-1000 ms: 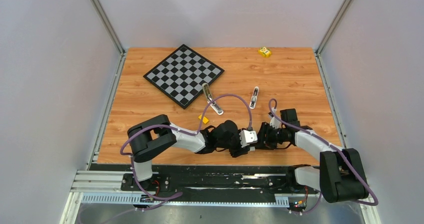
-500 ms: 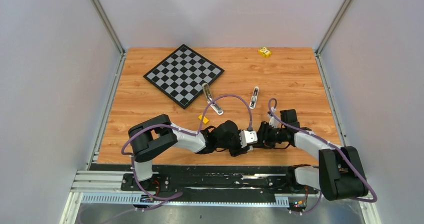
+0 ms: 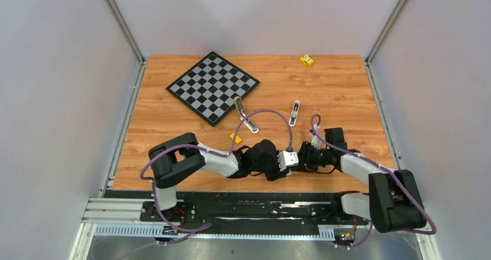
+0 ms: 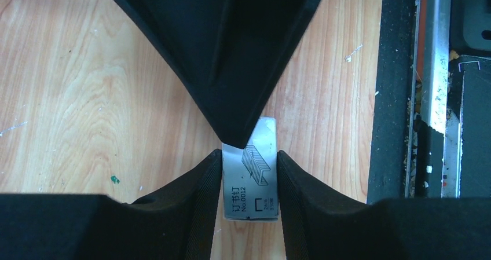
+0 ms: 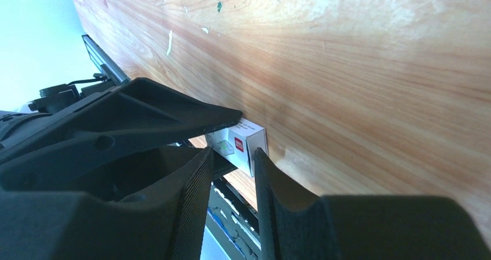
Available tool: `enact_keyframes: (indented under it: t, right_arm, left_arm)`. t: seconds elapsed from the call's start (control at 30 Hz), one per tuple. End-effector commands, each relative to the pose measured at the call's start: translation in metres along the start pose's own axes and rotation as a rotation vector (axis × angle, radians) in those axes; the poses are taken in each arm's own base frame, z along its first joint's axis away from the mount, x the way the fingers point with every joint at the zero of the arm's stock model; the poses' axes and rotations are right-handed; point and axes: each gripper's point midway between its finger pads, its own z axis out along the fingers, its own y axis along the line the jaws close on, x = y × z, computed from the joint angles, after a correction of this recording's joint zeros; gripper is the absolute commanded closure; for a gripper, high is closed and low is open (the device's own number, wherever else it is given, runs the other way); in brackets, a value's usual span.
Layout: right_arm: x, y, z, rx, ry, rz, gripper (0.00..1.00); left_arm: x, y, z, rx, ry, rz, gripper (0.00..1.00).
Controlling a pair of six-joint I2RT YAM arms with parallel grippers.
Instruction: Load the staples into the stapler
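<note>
Both claws have narrowed since a second ago, and the right gripper [image 3: 302, 157] has edged slightly toward 9 o'clock to meet the left gripper [image 3: 294, 160] over the small white labelled cardboard box [image 4: 250, 185].

From above, the two arms meet tip to tip near the front edge of the wood-grain tabletop [image 3: 347, 92]. The small stapler with its grey-olive top and shiny metal base [image 3: 245, 115] lies swung open at 11 o'clock from that meeting point, near the nearest corner of the black-and-white chessboard [image 3: 212, 87]. A slim pale stick-shaped item [image 3: 295, 113] lies at 12 o'clock, a yellow block [image 3: 306, 60] sits at the far edge beyond it, and a small yellow scrap [image 3: 235, 137] lies beside the left arm. No loose staples can be made out on the tabletop.

Through the left wrist camera, the left claw pinches the box, one ribbed finger against each long side, while the right claw's black fingers [image 4: 231, 69] come down from 12 o'clock onto the box's far end.

Through the right wrist camera, the right fingertips bracket the box's end. Whether they already press on it cannot be told.
</note>
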Motion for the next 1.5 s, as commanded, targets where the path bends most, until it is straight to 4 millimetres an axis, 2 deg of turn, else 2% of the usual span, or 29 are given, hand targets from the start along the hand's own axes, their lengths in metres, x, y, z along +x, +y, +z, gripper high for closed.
enact_keyframes:
  t: [0.0, 0.17, 0.4, 0.77, 0.97, 1.27, 1.4, 1.47]
  right_arm:
    - [0.007, 0.002, 0.001, -0.055, 0.015, 0.024, 0.65]
    - [0.013, 0.001, 0.004, -0.077, 0.034, 0.041, 0.66]
    - [0.011, 0.004, 0.006, -0.112, 0.011, 0.022, 0.68]
    - [0.006, 0.011, 0.006, -0.152, -0.011, 0.012, 0.72]
    - [0.006, 0.010, 0.008, -0.166, -0.013, 0.015, 0.74]
    - [0.009, 0.009, 0.010, -0.179, -0.006, 0.026, 0.76]
    - [0.009, 0.007, 0.009, -0.160, -0.009, 0.025, 0.79]
    - [0.009, 0.006, 0.010, -0.158, -0.009, 0.024, 0.83]
  left_arm:
    - [0.004, 0.001, 0.002, -0.016, 0.021, 0.006, 0.58]
    - [0.002, 0.001, 0.003, -0.015, 0.015, 0.004, 0.60]
    - [0.005, -0.001, 0.003, -0.006, 0.020, -0.001, 0.63]
    - [0.004, -0.003, 0.004, 0.001, 0.009, -0.009, 0.63]
    - [0.003, -0.005, 0.002, 0.003, -0.006, -0.027, 0.59]
    - [0.004, -0.003, 0.000, -0.010, -0.002, -0.032, 0.59]
    - [0.005, -0.001, -0.009, -0.028, 0.012, -0.022, 0.52]
    - [0.005, 0.000, -0.015, -0.039, 0.019, -0.017, 0.49]
